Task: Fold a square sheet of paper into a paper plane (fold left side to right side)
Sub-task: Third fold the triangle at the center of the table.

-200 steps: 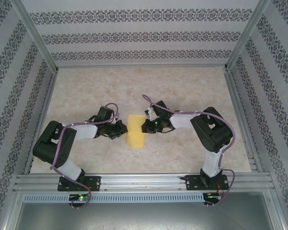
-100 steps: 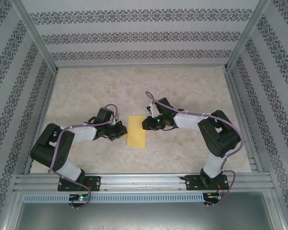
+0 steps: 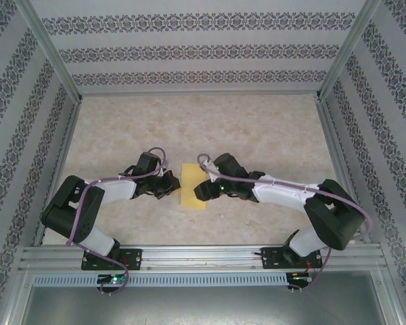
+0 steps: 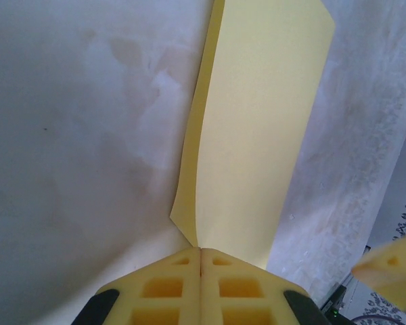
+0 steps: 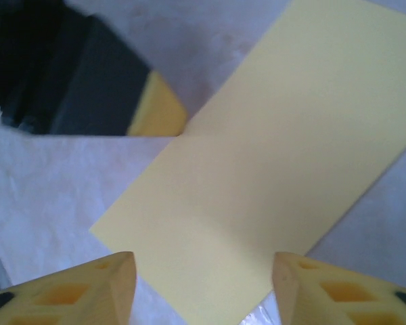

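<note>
Risk first: the worktop (image 3: 271, 135) is smooth, pale and marble-patterned. It looks slick, so a sideways push would likely slide the square sheet of paper (image 3: 192, 184) rather than crease it.

The sheet lies flat near the middle of the worktop as a narrow yellow rectangle, thin and light. In the left wrist view its long left edge stands slightly proud of the surface. If you press unevenly, the layers could spring apart or the crease could set crooked.

The left gripper (image 3: 170, 187) has its fingers together, tip touching that left edge. Whether a layer is pinched cannot be told. Withdraw it carelessly and the edge may drag with it.

The right gripper (image 3: 201, 191) hangs over the sheet's right side with its fingers apart, straddling one end. Closing too low there could buckle the paper.

The finger pads (image 5: 95, 284) are yellow moulded blocks with square hollows.
</note>
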You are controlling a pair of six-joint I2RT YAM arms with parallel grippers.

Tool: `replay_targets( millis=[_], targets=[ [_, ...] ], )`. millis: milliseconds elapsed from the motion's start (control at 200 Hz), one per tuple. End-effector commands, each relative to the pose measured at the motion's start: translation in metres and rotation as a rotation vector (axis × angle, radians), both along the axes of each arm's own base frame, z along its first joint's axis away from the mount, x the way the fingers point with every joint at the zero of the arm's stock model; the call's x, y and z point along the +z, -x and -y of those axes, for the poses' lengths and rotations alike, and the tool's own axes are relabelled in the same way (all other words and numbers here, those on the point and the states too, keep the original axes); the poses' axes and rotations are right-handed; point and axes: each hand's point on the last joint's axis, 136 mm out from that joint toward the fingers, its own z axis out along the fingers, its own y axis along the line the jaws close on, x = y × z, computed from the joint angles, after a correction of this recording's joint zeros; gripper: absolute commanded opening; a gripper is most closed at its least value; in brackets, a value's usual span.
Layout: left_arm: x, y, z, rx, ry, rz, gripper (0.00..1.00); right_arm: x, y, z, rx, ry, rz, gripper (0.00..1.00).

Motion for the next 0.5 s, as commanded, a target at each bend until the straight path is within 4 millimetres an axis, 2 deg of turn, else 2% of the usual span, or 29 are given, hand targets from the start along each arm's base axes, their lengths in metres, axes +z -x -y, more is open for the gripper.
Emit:
replay_targets(
  millis=[0,185,325,495],
  targets=[
    [0.011,-0.002,0.007,-0.006,0.036,0.03,0.0,0.002,0.001,0.006,0.032,0.093,0.215,0.63],
    [0.016,-0.004,0.009,-0.007,0.044,0.042,0.0,-0.005,0.024,-0.003,0.121,0.196,0.378,0.72],
    [0.016,-0.004,0.01,-0.007,0.045,0.041,0.0,-0.012,0.028,-0.01,0.144,0.295,0.468,0.78],
    [0.016,-0.004,0.009,-0.007,0.045,0.041,0.0,-0.017,0.029,-0.023,0.173,0.37,0.532,0.79]
  ],
)
